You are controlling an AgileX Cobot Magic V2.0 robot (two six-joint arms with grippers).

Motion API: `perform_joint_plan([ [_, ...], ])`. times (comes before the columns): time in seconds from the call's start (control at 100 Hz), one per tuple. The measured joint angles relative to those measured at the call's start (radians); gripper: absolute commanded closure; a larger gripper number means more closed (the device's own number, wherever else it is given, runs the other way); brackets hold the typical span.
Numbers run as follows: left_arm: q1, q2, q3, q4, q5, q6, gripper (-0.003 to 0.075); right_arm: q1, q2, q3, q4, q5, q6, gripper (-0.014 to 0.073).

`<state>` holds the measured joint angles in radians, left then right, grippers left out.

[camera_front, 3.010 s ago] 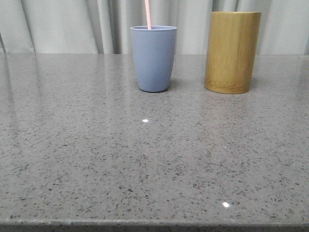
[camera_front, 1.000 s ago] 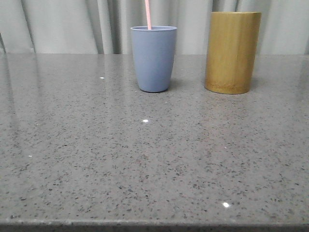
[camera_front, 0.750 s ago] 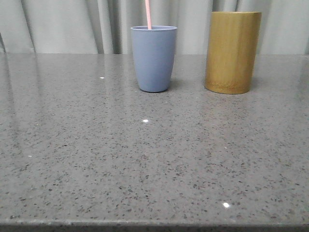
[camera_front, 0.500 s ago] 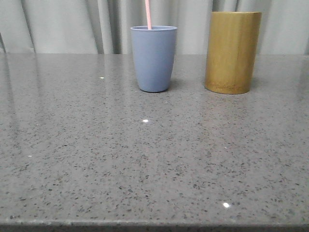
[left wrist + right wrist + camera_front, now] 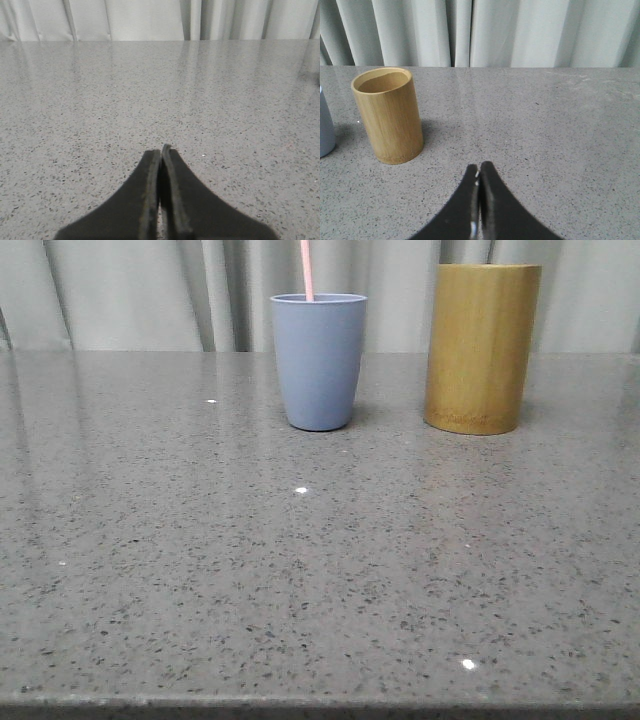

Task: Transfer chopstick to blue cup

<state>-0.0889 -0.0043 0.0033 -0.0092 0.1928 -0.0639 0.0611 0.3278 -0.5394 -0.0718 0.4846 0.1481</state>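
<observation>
Nothing has shifted on the table: I see the chopstick (image 5: 307, 270) standing upright in the blue cup (image 5: 318, 362), left of the bamboo cylinder (image 5: 481, 348). Left gripper (image 5: 161, 152) and right gripper (image 5: 478, 175) pinched together, empty, the right nearer.

The chopstick (image 5: 307, 270) runs off the top edge of the front view, its lower part hidden inside the blue cup (image 5: 318, 361) — in the right wrist view the cup's cut off at the left edge.

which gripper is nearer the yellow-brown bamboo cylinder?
Right. The right gripper, jaws closed, has the yellow-brown bamboo cylinder just ahead, to its left. The left gripper faces bare grey speckled table.
</observation>
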Motion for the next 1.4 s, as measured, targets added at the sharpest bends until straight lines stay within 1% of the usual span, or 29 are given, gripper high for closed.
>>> perform_joint_plan([
  [0.3, 0.0, 0.0, 0.0, 0.0, 0.0, 0.0, 0.0739, 0.0, -0.002, 0.005, 0.0, -0.002, 0.0, 0.0699],
  [0.37, 0.0, 0.0, 0.0, 0.0, 0.0, 0.0, 0.0739, 0.0, -0.012, 0.023, 0.0, -0.031, 0.0, 0.0699],
  [0.48, 0.0, 0.0, 0.0, 0.0, 0.0, 0.0, 0.0739, -0.002, -0.048, 0.091, 0.0, -0.14, 0.002, 0.0699],
  [0.68, 0.0, 0.0, 0.0, 0.0, 0.0, 0.0, 0.0739, -0.041, -0.165, 0.292, -0.001, -0.382, 0.002, 0.0699],
  [0.82, 0.0, 0.0, 0.0, 0.0, 0.0, 0.0, 0.0739, -0.073, -0.244, 0.417, -0.002, -0.485, 0.002, 0.0699],
  [1.02, 0.0, 0.0, 0.0, 0.0, 0.0, 0.0, 0.0739, -0.073, -0.324, 0.559, -0.003, -0.516, 0.032, 0.0699],
  [1.2, 0.0, 0.0, 0.0, 0.0, 0.002, 0.0, 0.0739, -0.073, -0.338, 0.568, -0.003, -0.468, 0.051, 0.0699],
  [1.4, 0.0, 0.0, 0.0, 0.0, 0.002, 0.0, 0.0739, -0.073, -0.338, 0.568, -0.003, -0.464, 0.055, 0.0699],
])
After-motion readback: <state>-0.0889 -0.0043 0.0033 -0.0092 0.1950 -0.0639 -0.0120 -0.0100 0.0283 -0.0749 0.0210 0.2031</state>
